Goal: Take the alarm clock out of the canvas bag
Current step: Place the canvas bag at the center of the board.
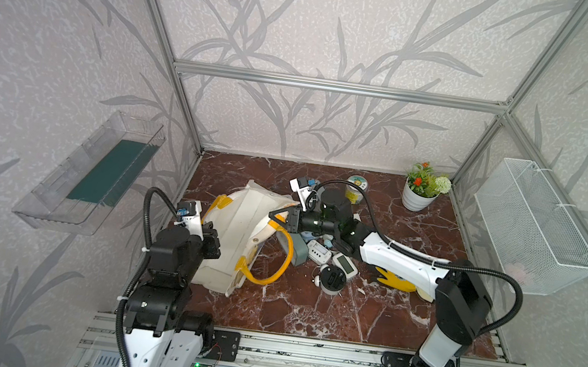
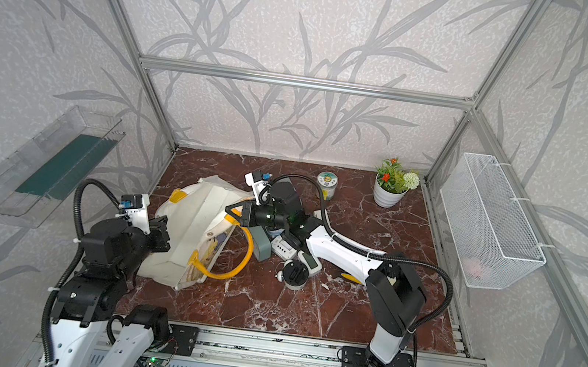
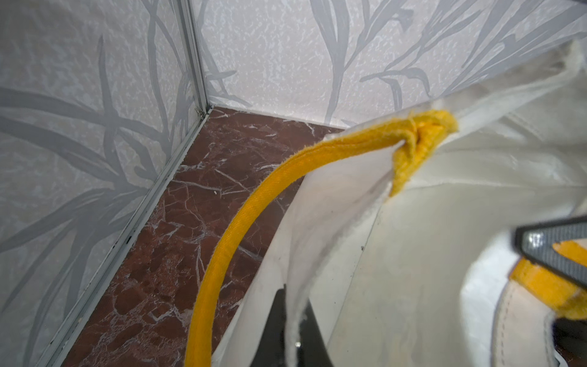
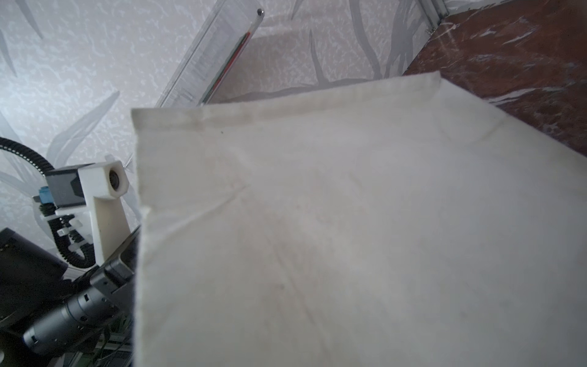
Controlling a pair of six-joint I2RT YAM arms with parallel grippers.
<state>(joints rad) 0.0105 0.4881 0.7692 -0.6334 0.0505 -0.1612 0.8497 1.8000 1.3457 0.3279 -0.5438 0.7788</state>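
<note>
Evidently, the canvas bag [image 1: 236, 231] was held up by both grippers at the left of the marble table [image 1: 306, 309]. The left gripper [image 3: 293, 327] was closed on an off-white edge of the bag, with the cloth pinched between its black fingers [image 3: 274, 314]. The right gripper [image 1: 273, 215] was clamped on the yellow handle [image 1: 289, 257] where it meets the canvas. Several small clocks [image 1: 318, 251] lay on the table just beside the bag, partly beneath the right arm. A round clock [image 1: 331, 280] lay nearest the front. Which of these was the alarm clock could not be told, and the bag's interior was hidden.
</note>
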